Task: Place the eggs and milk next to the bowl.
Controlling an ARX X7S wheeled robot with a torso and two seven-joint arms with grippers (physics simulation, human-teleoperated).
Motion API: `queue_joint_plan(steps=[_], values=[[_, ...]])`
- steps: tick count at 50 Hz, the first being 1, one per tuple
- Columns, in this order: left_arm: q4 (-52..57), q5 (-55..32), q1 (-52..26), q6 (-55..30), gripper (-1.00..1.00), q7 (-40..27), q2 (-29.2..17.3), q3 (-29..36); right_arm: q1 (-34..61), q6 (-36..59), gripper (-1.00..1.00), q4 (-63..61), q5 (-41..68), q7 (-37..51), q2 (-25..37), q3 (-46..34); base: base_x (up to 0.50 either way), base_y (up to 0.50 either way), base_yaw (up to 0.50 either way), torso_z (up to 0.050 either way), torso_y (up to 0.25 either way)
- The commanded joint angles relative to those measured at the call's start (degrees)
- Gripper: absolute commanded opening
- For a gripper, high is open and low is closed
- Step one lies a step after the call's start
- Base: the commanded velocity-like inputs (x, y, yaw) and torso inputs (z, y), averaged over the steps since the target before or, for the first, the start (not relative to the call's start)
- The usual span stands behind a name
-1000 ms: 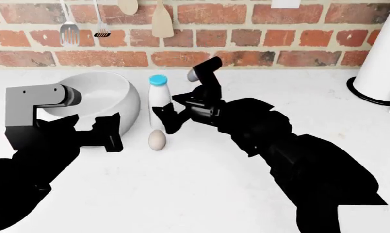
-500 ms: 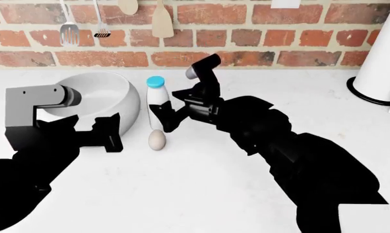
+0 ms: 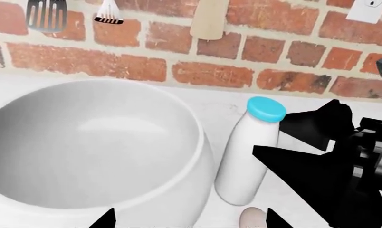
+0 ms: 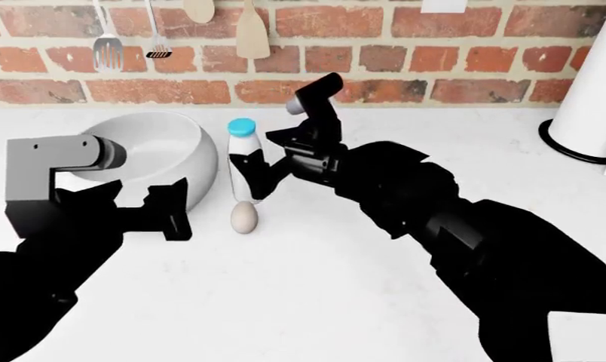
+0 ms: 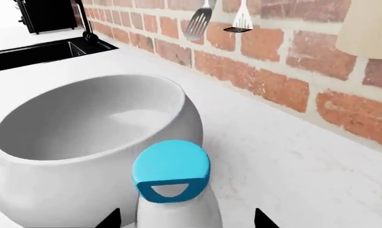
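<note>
The white milk [image 4: 242, 154] bottle with its light blue cap stands upright just right of the large white bowl [image 4: 147, 154], nearly touching it. My right gripper [image 4: 251, 181] is open around the bottle. In the right wrist view the cap of the milk [image 5: 172, 171] fills the space between the two jaw tips, with the bowl [image 5: 83, 137] right behind it. A pale egg [image 4: 243, 217] lies on the counter in front of the bottle. My left gripper [image 4: 172, 211] hangs open and empty at the bowl's near side, facing the bowl [image 3: 96, 152], the milk [image 3: 245, 161] and the egg [image 3: 253, 218].
A white paper-towel roll [image 4: 597, 83] on a black base stands at the far right. Utensils [image 4: 108, 49] hang on the brick wall behind the counter. A black sink [image 5: 39, 50] lies beyond the bowl in the right wrist view.
My right gripper has shifted the milk bottle slightly left, closer to the bowl. The egg, the bowl and my left arm have stayed put.
</note>
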Motion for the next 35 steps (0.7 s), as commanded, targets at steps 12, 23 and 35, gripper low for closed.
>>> queue_joint_plan(steps=[12,23,35], values=[[2.9,-2.2,0.8,0.4,1.00,-1.3,-1.2,-1.0,1.2,1.0,1.00,-28.0,-0.6,17.3,14.3,0.0,0.00,0.00,0.00,0.000,0.000],[4.5,-3.3,1.8,0.9,1.00,-1.8,-2.1,-2.0,1.7,1.5,1.00,-39.3,-0.7,24.7,20.3,0.2,0.00,0.00,0.00,0.000,0.000],[7.0,-2.1,4.1,1.5,1.00,-0.5,-2.8,-2.7,1.3,1.2,1.00,-52.7,-0.8,34.0,27.9,0.6,0.00,0.00,0.00,0.000,0.000]])
